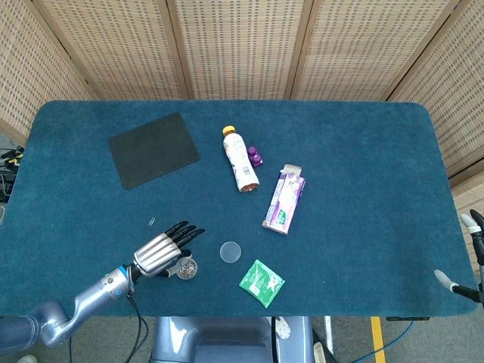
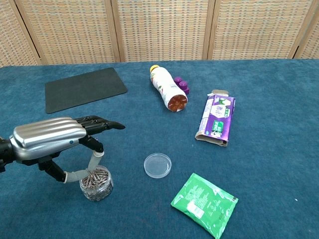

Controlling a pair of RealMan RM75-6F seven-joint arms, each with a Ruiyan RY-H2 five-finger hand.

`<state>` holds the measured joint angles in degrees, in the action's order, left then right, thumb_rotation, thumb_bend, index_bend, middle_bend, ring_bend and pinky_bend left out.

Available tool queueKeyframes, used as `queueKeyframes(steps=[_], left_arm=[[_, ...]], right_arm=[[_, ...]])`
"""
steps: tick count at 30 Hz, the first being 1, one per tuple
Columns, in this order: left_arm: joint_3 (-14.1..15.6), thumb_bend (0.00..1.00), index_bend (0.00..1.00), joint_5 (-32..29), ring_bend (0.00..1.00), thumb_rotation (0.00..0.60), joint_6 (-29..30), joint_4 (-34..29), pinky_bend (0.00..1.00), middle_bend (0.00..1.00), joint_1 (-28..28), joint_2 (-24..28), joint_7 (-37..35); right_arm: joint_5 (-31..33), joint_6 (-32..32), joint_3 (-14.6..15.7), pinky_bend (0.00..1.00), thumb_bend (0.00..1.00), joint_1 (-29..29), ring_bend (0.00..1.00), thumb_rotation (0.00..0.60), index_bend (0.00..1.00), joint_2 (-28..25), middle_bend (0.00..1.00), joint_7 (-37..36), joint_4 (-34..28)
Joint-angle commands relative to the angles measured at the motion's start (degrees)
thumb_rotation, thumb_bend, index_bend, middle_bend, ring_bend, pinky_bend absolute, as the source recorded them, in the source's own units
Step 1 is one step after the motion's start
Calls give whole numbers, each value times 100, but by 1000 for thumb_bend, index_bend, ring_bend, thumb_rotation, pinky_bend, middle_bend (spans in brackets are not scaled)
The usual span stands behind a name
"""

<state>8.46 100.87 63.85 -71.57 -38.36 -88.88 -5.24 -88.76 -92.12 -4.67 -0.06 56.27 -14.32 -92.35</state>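
Your left hand (image 2: pixel 50 142) hovers over the small clear jar of paper clips (image 2: pixel 96 182) at the near left of the bench (image 1: pixel 363 166), with its long fingers (image 2: pixel 102 122) stretched flat and apart above it and its pale thumb dipping down to the jar's open mouth, touching or nearly touching the clips; it holds nothing that you can make out. By the look of it, you are in the reaching step, about to pick a clip, so the next move calls for opening finger and thumb to let the clip fall without tipping the jar. Just to the right of the jar lies its round clear lid (image 2: pixel 157 165), and further right, near the front edge, a green sachet (image 2: pixel 204 203). A single loose clip (image 1: pixel 152 221) lies just beyond your hand. Your right hand (image 1: pixel 470 249) shows only at the far right edge of the head view, off the bench, and whether it is spread or closed cannot be told. Further off lie a purple carton (image 2: pixel 215 120), then a bottle (image 2: pixel 165 93) on its side with purple pieces (image 2: pixel 181 85) beside it, and a dark mat (image 2: pixel 83 87) at the back left.
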Motion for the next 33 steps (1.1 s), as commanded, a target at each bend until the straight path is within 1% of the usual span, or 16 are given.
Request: queueKeyframes(steps=[1, 2, 4, 5, 10, 15, 16, 17, 18, 19, 20, 22, 26, 28, 29, 33], left_arm=[[-9, 233, 118, 38, 0, 600, 84, -41, 0, 0, -2, 45, -90], [-10, 221, 61, 58, 0, 600, 123, -46, 0, 0, 0, 59, -117], [-18, 201, 10, 102, 0, 600, 229, -62, 0, 0, 8, 101, -204], [-24, 190, 0, 120, 0, 600, 286, -75, 0, 0, 12, 127, -268], [-117, 186, 0, 176, 0, 600, 666, -185, 0, 0, 66, 320, -501], [-338, 154, 0, 15, 0, 600, 1213, -493, 0, 0, 259, 788, -624], [-401, 148, 0, -88, 0, 600, 1384, -599, 0, 0, 366, 958, -617], [-705, 134, 0, -675, 0, 600, 1997, -781, 0, 0, 854, 1278, -325], [-794, 123, 0, -1018, 0, 600, 2297, -1108, 0, 0, 1176, 1433, -126], [-812, 105, 0, -1230, 0, 600, 2394, -1423, 0, 0, 1357, 1575, 60], [-838, 86, 0, -1585, 0, 600, 2448, -1784, 0, 0, 1575, 1786, 329], [-814, 71, 0, -1953, 0, 600, 2479, -2275, 0, 0, 1816, 2108, 786], [-738, 67, 0, -2366, 0, 600, 2616, -2807, 0, 0, 2194, 2500, 1266], [-667, 68, 0, -2509, 0, 600, 2714, -3034, 0, 0, 2450, 2676, 1158], [-630, 69, 0, -2482, 0, 600, 2760, -3073, 0, 0, 2559, 2746, 1037], [-588, 72, 0, -2343, 0, 600, 2825, -3015, 0, 0, 2761, 2809, 764]], right_arm=[[3, -6, -4, 0, 0, -1, 0, 600, 6, -4, 0, -11, 2], [3, -6, -3, 0, 0, -3, 0, 600, 6, -3, 0, -15, 4], [-2, -11, -3, 0, 0, -4, 0, 600, 6, -5, 0, -20, 6], [-7, -13, -1, 0, 0, -4, 0, 600, 6, -8, 0, -25, 6], [-26, -39, 4, 0, 0, -15, 0, 600, 6, -15, 0, -34, -4], [-48, -50, 13, 0, 0, -19, 0, 600, 6, -17, 0, -36, -8], [-58, -60, 15, 0, 0, -22, 0, 600, 6, -19, 0, -39, -11], [-84, -89, 18, 0, 0, -30, 0, 600, 6, -25, 0, -50, -22], [-96, -93, 23, 0, 0, -32, 0, 600, 6, -29, 0, -53, -23], [-103, -93, 27, 0, 0, -31, 0, 600, 6, -30, 0, -54, -22], [-111, -90, 31, 0, 0, -29, 0, 600, 6, -30, 0, -51, -21], [-110, -76, 33, 0, 0, -23, 0, 600, 6, -26, 0, -40, -22], [-117, -42, 44, 0, 0, -7, 0, 600, 6, -17, 0, -4, -20], [-132, -48, 49, 0, 0, -7, 0, 600, 6, -10, 0, 27, -14], [-143, -52, 56, 0, 0, -8, 0, 600, 6, -3, 0, 52, -13], [-174, -88, 66, 0, 0, -20, 0, 600, 6, 8, 0, 90, -22]])
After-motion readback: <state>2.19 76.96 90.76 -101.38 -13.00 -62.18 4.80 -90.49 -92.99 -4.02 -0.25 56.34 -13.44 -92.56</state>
